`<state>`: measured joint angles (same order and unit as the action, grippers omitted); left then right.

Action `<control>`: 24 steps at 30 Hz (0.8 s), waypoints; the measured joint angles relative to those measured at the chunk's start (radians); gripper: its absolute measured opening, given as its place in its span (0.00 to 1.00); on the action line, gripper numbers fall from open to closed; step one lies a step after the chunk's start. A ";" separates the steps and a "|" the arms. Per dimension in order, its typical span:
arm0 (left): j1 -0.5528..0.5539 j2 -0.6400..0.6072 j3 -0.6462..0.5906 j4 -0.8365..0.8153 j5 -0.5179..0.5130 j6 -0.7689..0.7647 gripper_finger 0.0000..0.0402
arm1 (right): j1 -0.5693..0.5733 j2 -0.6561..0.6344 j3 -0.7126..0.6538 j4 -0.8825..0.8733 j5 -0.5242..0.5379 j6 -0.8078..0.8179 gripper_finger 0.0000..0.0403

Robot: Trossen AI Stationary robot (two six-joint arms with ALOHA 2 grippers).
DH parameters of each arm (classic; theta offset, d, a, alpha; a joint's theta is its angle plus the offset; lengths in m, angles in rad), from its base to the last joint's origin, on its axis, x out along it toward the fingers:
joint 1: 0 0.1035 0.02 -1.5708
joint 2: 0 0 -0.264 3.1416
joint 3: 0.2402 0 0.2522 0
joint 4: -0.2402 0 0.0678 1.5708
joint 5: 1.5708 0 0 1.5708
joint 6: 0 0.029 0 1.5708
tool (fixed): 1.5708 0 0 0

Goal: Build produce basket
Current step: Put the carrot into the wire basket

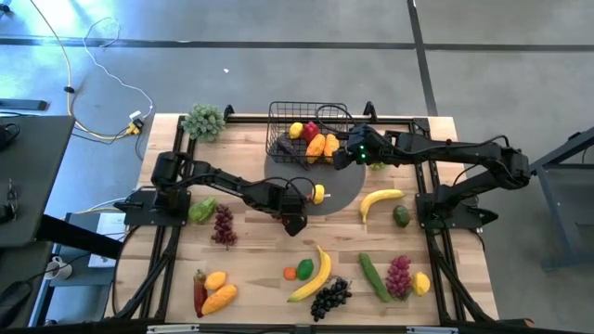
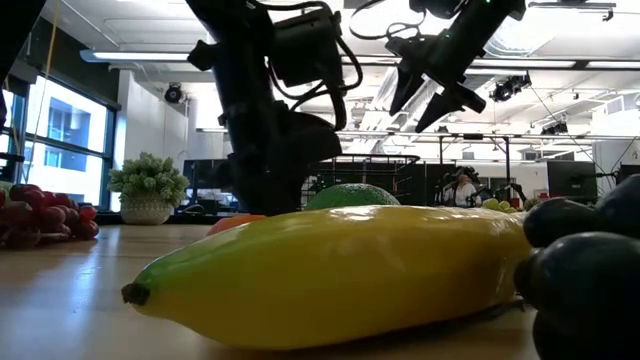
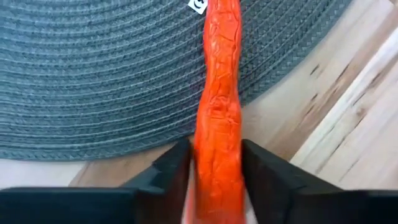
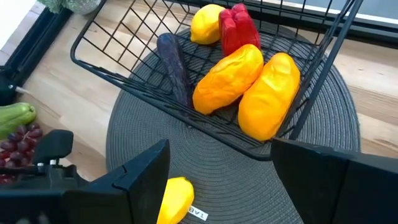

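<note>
Wood table (image 1: 260, 269): basket (image 4: 124, 56) holds lemon (image 4: 208, 23), red pepper (image 4: 236, 28).

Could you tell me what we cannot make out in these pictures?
High view: the carrot is hidden under the left hand.
Left wrist view: both carrot ends are cut off by the edges.
Low view: the banana and left arm hide most of the basket.
Right wrist view: the tag's print is too small.
</note>
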<state>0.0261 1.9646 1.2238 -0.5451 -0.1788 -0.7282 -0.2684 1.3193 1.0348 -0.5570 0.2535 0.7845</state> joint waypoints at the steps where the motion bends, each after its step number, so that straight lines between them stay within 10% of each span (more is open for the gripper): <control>1: 0.000 -0.006 0.002 -0.014 0.001 0.008 0.25 | 0.000 0.000 0.000 -0.001 0.000 0.000 0.65; 24: 0.094 -0.415 0.025 -0.345 -0.054 0.350 0.16 | 0.000 -0.001 0.000 -0.007 -0.028 0.024 0.65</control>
<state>0.1200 1.5500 1.2491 -0.8899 -0.2324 -0.3784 -0.2684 1.3186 1.0348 -0.5643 0.2253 0.8080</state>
